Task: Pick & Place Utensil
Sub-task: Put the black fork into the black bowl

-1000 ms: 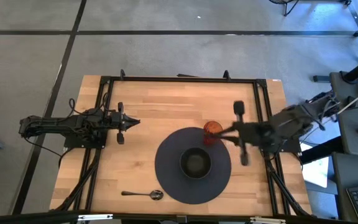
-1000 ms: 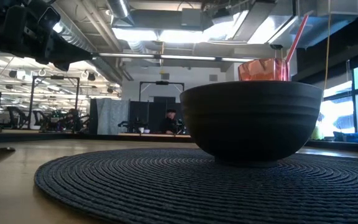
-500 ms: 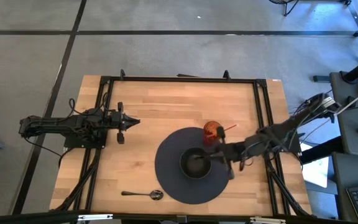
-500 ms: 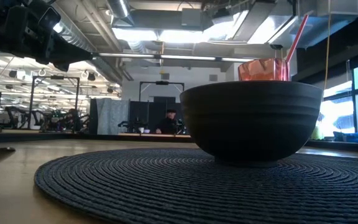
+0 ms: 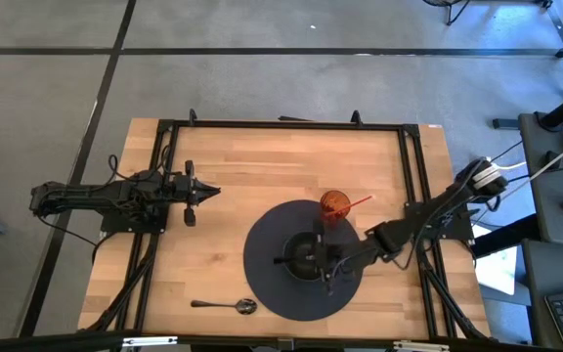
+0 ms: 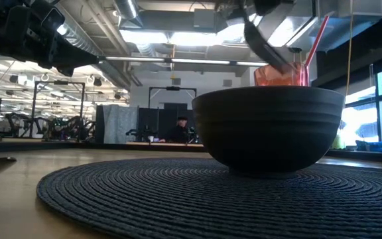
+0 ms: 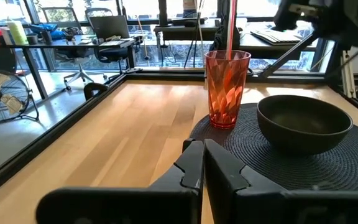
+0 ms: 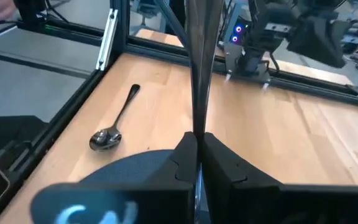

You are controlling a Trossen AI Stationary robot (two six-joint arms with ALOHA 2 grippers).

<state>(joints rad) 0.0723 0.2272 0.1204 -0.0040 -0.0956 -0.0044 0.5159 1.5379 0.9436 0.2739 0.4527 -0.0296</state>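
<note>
A dark bowl (image 5: 306,256) sits on a round dark placemat (image 5: 262,279), with a red cup and its straw (image 5: 335,203) at the mat's far edge. My right gripper (image 5: 319,264) reaches over the bowl from the right, shut on a thin dark utensil (image 8: 197,62). The utensil also shows above the bowl's rim (image 6: 267,46) in the low view. A metal spoon (image 5: 225,306) lies flat on the wood near the front edge, apart from both grippers. My left gripper (image 5: 213,192) waits shut at the table's left. My right gripper pinches the dark utensil between its two fingers, at the utensil's near end (image 8: 196,132). The utensil runs on beyond the fingertips in line with them. The fingers come from the table's right, slanting a little down. The utensil's free end (image 5: 280,260) hangs over the bowl, clear of the table.
Black rails (image 5: 281,125) frame the wooden table top. Bare wood lies between the left gripper and the placemat and along the far side. The spoon (image 8: 107,135) lies left of the mat near the front edge.
My right gripper has come down and toward the table's left and near side, from high beside the red cup to just over the bowl, carrying the dark utensil. The utensil has come into the low view above the bowl's rim.
</note>
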